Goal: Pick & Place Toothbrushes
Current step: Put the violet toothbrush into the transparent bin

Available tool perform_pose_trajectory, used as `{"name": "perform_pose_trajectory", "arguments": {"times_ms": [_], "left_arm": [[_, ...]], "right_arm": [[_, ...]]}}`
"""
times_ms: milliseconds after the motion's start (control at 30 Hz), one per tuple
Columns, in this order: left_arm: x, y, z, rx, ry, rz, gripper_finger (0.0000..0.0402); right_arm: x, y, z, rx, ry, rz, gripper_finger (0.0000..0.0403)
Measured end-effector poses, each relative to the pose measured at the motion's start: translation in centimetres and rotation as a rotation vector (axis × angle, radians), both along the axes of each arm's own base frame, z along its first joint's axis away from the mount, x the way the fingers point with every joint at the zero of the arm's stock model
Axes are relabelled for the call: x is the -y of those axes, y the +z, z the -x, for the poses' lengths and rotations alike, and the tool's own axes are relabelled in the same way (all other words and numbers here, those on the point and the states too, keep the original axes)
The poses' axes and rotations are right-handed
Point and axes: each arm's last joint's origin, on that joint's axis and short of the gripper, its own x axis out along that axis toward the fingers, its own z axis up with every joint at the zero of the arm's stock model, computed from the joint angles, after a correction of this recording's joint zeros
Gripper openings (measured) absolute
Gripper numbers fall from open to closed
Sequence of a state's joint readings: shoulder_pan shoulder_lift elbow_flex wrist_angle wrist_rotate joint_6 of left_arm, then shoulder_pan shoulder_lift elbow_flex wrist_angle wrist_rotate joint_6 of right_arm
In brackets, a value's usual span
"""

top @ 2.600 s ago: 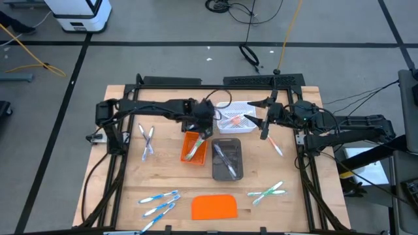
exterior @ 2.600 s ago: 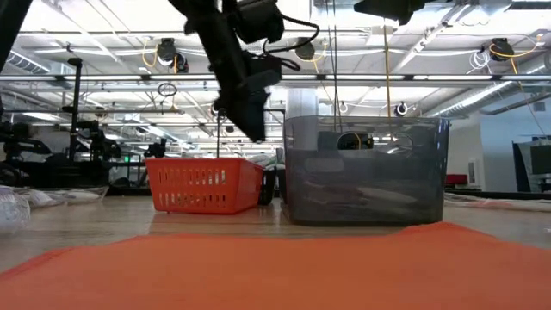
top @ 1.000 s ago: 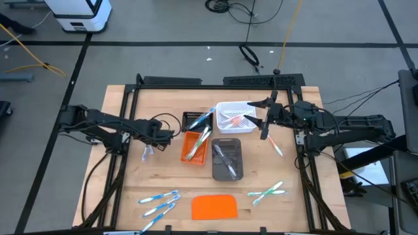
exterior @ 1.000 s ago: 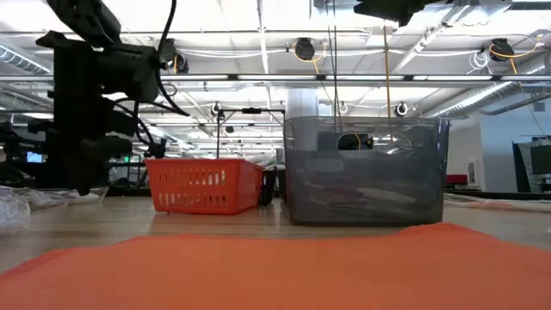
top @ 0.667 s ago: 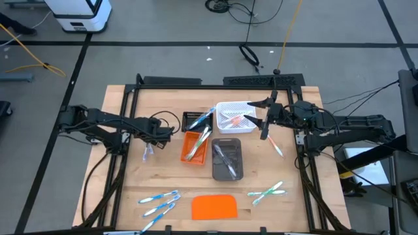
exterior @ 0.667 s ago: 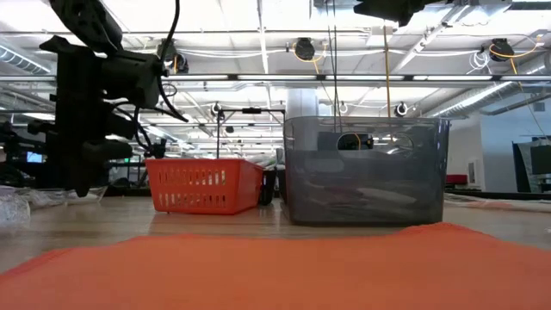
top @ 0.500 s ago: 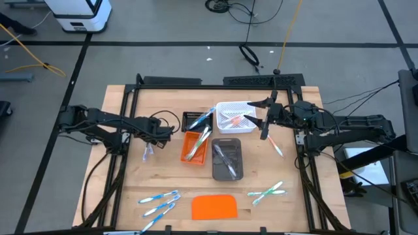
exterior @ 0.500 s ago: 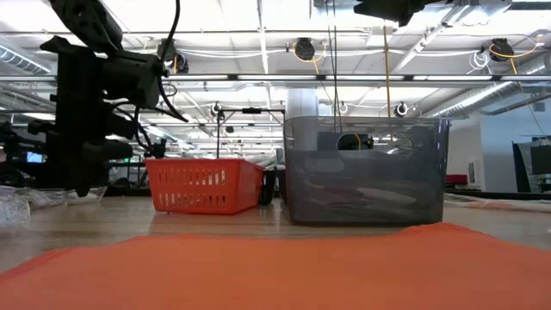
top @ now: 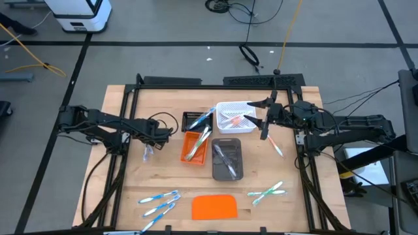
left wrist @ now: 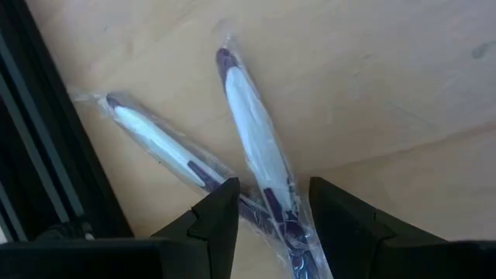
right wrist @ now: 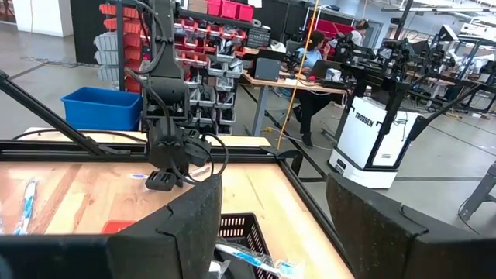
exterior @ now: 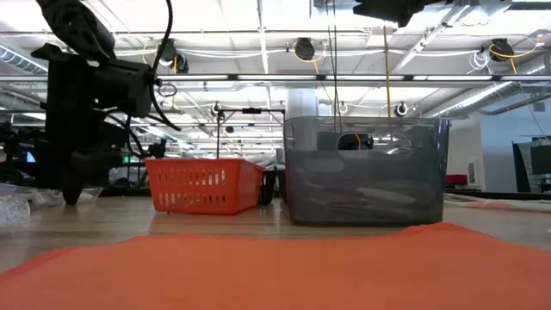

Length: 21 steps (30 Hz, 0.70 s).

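Pale wood surface (top: pixel 163 176) in a black frame. At its middle: black tray (top: pixel 192 120), white tray (top: pixel 236 117), orange tray (top: pixel 194 147), grey tray (top: pixel 227 159). Flat orange slab (top: pixel 214 207) at the near edge. Loose wrapped toothbrushes: pale grey pair (left wrist: pixel 256 155) left, blue group (top: pixel 159 202) near-left, green group (top: pixel 268 192) near-right, one pink (top: pixel 275 146) right.

The left gripper (left wrist: pixel 267 203) hangs low over the table's left side, fingers parted. The right gripper (top: pixel 264 128) waits raised, fingers wide apart.
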State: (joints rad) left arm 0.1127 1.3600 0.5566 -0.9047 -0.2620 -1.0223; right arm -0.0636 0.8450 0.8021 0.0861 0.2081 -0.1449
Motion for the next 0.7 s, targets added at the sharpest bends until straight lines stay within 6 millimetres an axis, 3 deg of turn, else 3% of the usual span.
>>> {"name": "perform_pose_trajectory", "arguments": {"times_ms": [400,700], "left_arm": [[-0.01,-0.21,-0.14,0.023,0.001,-0.001,0.0152],[0.03,-0.17,-0.26,0.039,-0.023,0.018,0.0014]], "right_arm": [[0.02,-0.28,-0.32,-0.016,0.0,0.0,0.0226],[0.02,-0.19,-0.32,-0.008,0.0,0.003,0.0226]]}}
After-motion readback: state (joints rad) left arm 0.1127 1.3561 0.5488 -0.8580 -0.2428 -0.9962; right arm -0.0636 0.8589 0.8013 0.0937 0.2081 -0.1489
